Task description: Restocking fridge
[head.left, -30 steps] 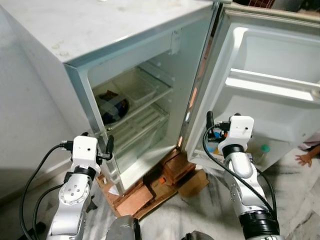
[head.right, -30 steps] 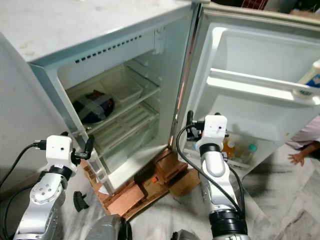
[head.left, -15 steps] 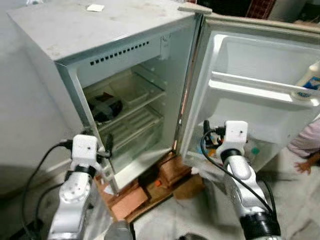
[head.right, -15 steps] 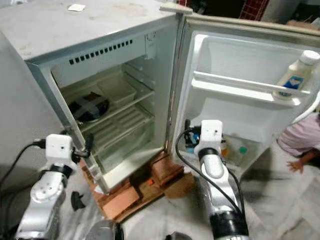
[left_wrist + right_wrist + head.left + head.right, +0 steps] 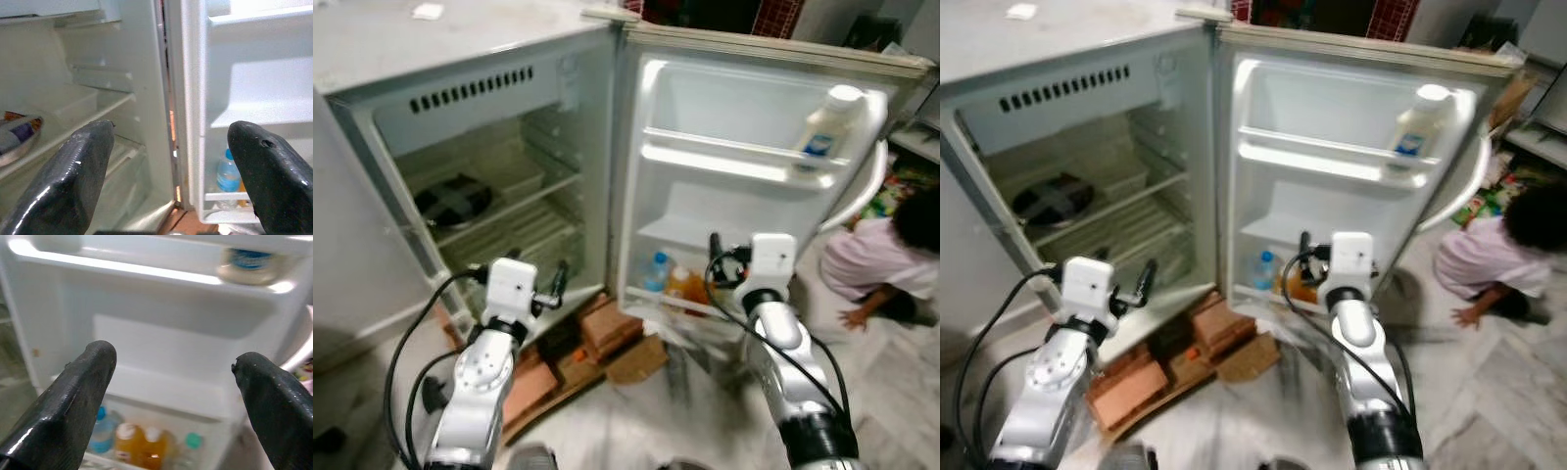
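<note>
Fridge (image 5: 489,117) door shelf bottles (image 5: 132,445) lie ahead of right tool (image 5: 171,396) — wide open, empty.

A person (image 5: 881,264) in a pink top sits on the floor at right; stacked bricks (image 5: 607,328) and cardboard (image 5: 638,358) lie low centre.

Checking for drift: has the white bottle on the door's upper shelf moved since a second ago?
No: the white bottle stands on the fridge door's upper shelf, but the camera moved.
</note>
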### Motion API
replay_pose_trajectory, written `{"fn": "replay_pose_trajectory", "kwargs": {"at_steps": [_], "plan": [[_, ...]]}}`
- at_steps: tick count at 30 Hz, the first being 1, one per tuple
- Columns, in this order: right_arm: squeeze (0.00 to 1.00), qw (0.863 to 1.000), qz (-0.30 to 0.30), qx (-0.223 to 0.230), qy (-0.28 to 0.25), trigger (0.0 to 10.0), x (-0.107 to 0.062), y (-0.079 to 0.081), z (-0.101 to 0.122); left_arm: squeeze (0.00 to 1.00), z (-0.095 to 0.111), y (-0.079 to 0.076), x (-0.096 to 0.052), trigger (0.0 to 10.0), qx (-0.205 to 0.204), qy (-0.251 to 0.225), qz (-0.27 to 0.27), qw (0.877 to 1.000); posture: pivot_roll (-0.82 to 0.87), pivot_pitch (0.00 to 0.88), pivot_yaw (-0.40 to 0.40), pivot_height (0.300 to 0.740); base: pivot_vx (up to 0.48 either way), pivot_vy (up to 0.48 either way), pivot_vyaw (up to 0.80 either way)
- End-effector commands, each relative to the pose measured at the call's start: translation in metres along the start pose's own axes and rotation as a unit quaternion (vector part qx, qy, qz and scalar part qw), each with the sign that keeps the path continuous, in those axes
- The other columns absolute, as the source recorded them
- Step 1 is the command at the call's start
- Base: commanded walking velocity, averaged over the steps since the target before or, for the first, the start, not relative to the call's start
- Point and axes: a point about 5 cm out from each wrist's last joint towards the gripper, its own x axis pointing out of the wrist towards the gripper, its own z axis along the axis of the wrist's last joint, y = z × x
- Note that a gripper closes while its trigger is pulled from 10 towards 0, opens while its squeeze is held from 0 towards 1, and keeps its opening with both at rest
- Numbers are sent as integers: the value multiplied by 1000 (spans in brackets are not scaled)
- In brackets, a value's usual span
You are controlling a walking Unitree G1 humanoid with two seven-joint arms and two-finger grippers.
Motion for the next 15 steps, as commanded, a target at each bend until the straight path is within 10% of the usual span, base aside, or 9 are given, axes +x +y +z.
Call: {"fn": "replay_pose_trajectory", "kwargs": {"at_steps": [1, 15], "plan": [[0, 1000, 12, 7, -13, 10000, 2, 8, 6, 0, -3, 3, -2, 10000, 3, 5, 3, 1000, 99, 0, -47, 740, 0, -469, 0], [0, 999, -18, 18, -22, 10000, 6, 2, 9, 0, -1, -1, 0, 10000, 8, -1, -12, 1000, 93, 0, -40, 740, 167, -395, -265]]}}
